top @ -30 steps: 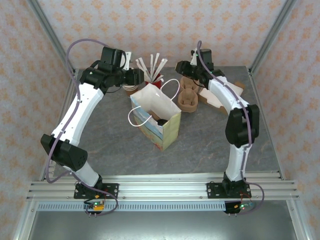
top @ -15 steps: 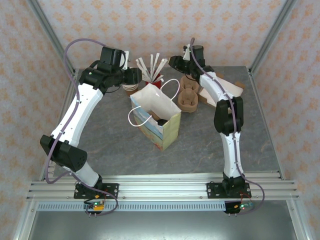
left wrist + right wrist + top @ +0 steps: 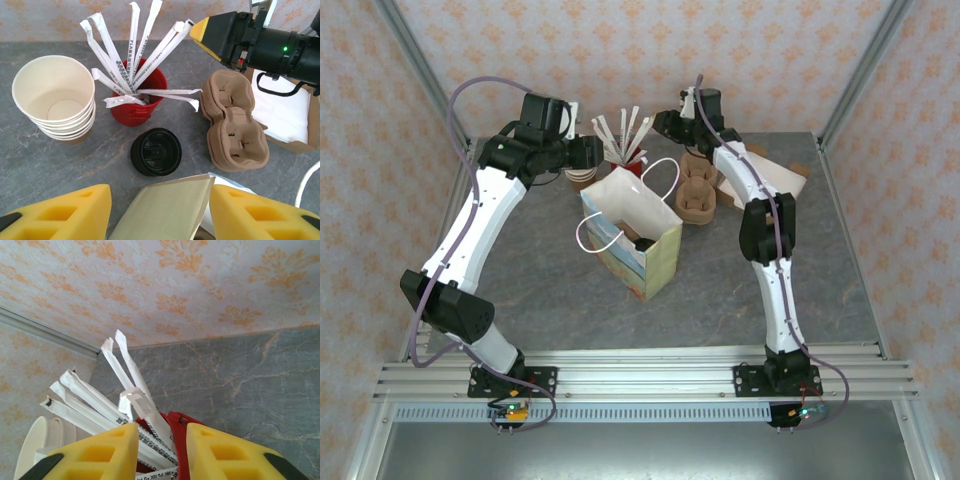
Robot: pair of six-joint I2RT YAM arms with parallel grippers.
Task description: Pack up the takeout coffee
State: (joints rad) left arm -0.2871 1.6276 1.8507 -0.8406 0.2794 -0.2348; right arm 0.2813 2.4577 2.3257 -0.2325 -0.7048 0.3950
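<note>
takeout coffee (image 3: 645,243): sitting inside the paper bag (image 3: 660,265) at the middle of the top view. Its black lid is showing down in the open mouth, and the bag walls are hiding the cup body.
paper bag: standing upright on the grey table (image 3: 570,290), its mouth gaping toward the camera.
left gripper (image 3: 595,155): hovering at the upper left of the top view, just beyond the bag's far rim. Its jaws are standing partly open and gripping nothing. In the left wrist view its yellow fingers (image 3: 65,212) are sitting in the two lower corners, with a folded edge of the bag lying between them and touching neither.
right gripper (image 3: 658,122): reaching in from the upper right of the top view toward the red cup (image 3: 135,110). Its yellow fingers (image 3: 95,455) are standing a narrow gap apart at the bottom of the right wrist view, with wrapped straws (image 3: 132,55) rising in that gap. Whether a pad is touching a straw I cannot tell.
red cup: standing at the upper centre of the left wrist view, holding a fan of the wrapped straws.
stack of lidless cups (image 3: 52,100): standing just left of the red cup.
loose black lid (image 3: 156,151): lying flat on the table below the red cup, near the bag edge.
cup carriers (image 3: 232,125): brown pulp trays lying right of centre.
cardboard box (image 3: 300,145): sitting at the right edge, holding white napkins (image 3: 280,110).
</note>
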